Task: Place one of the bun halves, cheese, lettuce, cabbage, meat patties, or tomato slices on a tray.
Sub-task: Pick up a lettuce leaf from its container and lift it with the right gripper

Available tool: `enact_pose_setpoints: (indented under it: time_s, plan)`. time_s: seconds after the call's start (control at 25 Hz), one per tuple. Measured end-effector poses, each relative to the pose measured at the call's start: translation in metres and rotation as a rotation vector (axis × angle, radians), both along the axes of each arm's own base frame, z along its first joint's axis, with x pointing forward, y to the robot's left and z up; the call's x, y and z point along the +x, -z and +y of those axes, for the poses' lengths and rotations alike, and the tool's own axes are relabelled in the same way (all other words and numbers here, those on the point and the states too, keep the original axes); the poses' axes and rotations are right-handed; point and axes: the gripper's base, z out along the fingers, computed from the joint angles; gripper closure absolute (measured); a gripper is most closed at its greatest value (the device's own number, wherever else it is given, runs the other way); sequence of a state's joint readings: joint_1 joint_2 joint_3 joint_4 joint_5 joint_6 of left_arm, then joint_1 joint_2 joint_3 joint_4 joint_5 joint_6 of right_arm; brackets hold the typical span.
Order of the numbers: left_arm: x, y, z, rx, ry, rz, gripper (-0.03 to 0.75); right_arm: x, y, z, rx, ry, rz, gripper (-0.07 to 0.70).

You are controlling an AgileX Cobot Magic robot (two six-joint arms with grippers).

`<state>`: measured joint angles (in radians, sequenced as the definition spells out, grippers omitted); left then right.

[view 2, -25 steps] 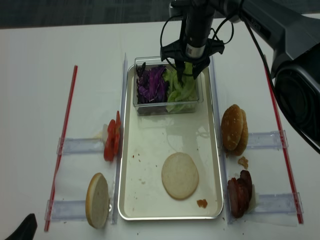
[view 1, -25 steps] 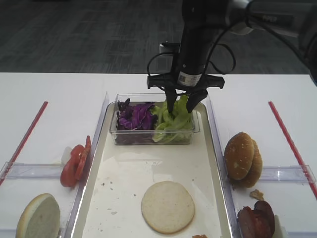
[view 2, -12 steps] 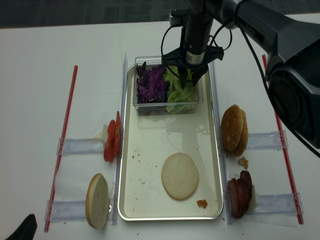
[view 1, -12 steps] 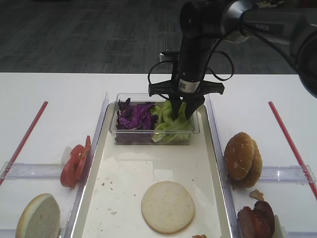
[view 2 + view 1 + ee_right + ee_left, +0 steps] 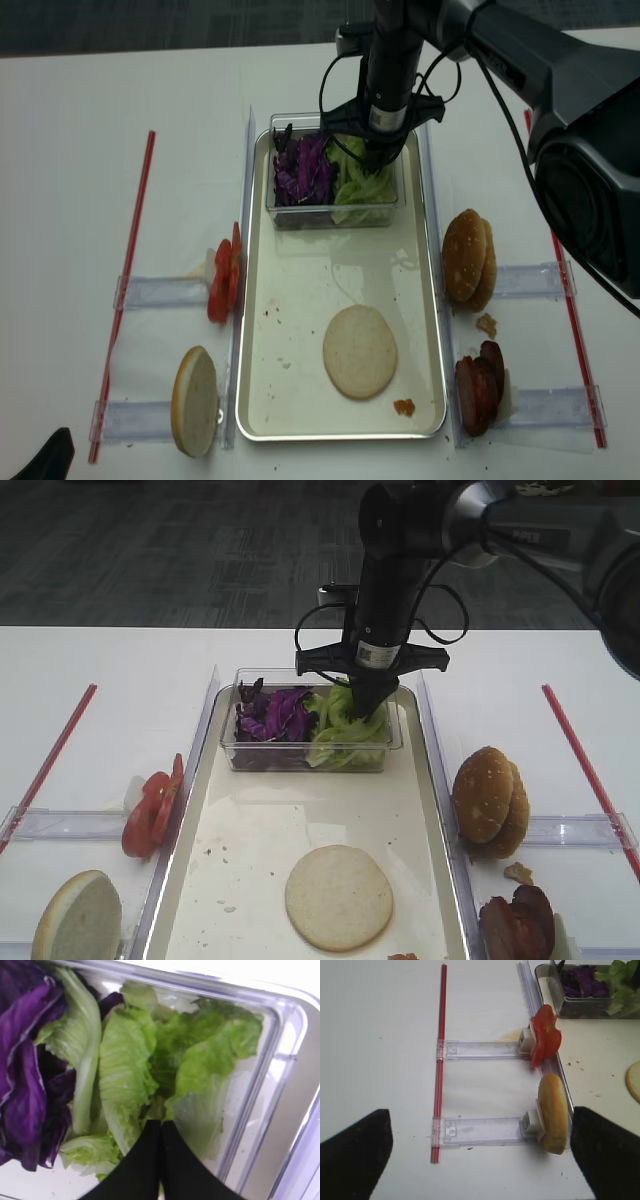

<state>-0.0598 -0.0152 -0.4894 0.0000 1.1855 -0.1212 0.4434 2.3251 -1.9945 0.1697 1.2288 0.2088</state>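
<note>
My right gripper (image 5: 365,705) reaches down into the clear tub, shut on a light-green lettuce (image 5: 122,1075) leaf, its black fingertips (image 5: 150,1135) pressed together among the leaves. Purple cabbage (image 5: 272,715) fills the tub's left half. The tub stands at the far end of the cream tray (image 5: 290,810). One bun half (image 5: 338,897) lies flat on the tray's near end. My left gripper (image 5: 480,1155) hovers open over the table left of the tray, beside an upright bun half (image 5: 553,1112) and tomato slices (image 5: 545,1035). I cannot make out any cheese.
More bun halves (image 5: 490,802) and meat patties (image 5: 515,920) stand in clear holders right of the tray. Red straws (image 5: 50,755) lie along both outer sides of the table. A small crumb (image 5: 404,407) sits on the tray's near right corner.
The right gripper's fingers stood apart over the lettuce a second ago; they have closed together in the leaves and the gripper has stayed down. The left arm has not moved.
</note>
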Motion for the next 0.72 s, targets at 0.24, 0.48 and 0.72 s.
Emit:
enact_pose_setpoints:
  time_s: [0.24,0.48,0.72]
  plan:
    - [0.0,0.0,0.0,0.0,0.0,0.0,0.044,-0.001,-0.012,-0.001,0.006,0.0,-0.026,0.589]
    - [0.0,0.0,0.0,0.0,0.0,0.0,0.044,-0.004,-0.032,-0.002,0.03,0.002,-0.06,0.589]
    - [0.0,0.0,0.0,0.0,0.0,0.0,0.044,-0.007,-0.049,-0.003,0.044,0.001,-0.09,0.589]
